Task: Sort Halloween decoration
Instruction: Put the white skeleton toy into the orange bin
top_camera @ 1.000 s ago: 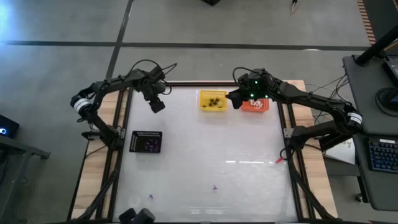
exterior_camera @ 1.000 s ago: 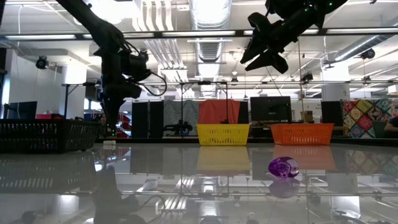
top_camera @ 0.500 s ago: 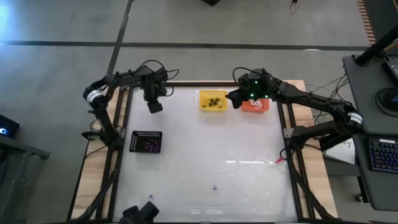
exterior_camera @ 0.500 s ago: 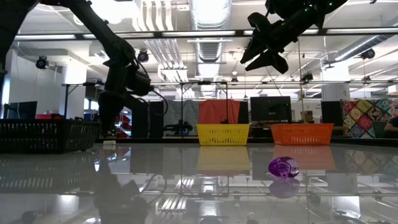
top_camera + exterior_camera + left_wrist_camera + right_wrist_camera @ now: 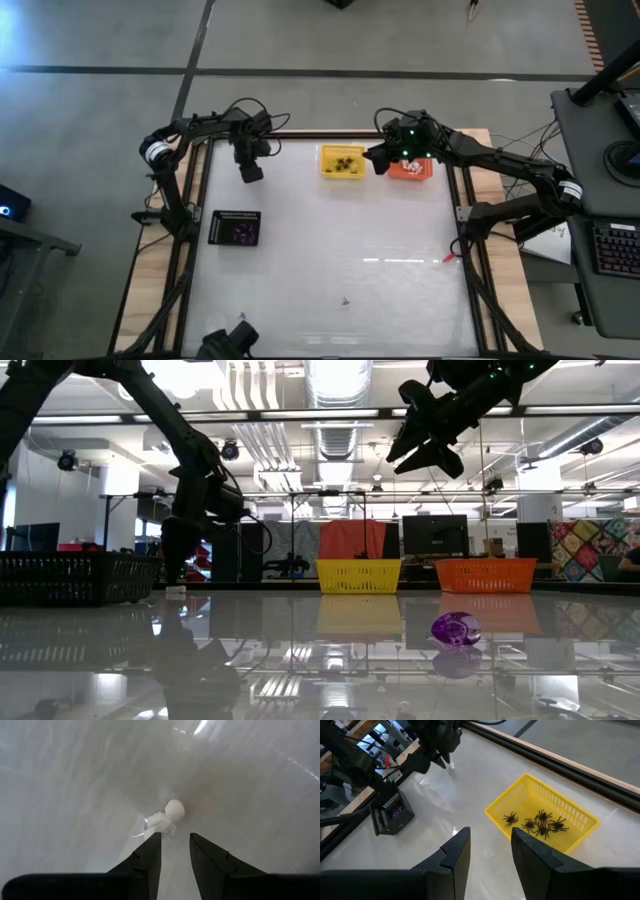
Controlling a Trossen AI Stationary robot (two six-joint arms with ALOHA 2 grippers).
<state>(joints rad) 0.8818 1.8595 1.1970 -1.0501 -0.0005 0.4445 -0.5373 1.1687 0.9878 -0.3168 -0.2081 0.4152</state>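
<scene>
**White trinket under the left gripper**

A small white figure lies on the table, well left of the yellow basket — just ahead of the left gripper, whose fingers stand narrowly apart and empty. The right gripper (open, empty) hangs between the yellow basket of black spiders and the orange basket

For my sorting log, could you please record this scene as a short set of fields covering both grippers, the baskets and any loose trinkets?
left gripper: open, just above a white trinket on the table
right gripper: open, empty, raised near the yellow basket
yellow basket contents: black spiders
orange basket: beside the yellow one, contents unclear
black basket: holds purple pieces
loose: purple trinket on the near table
</scene>
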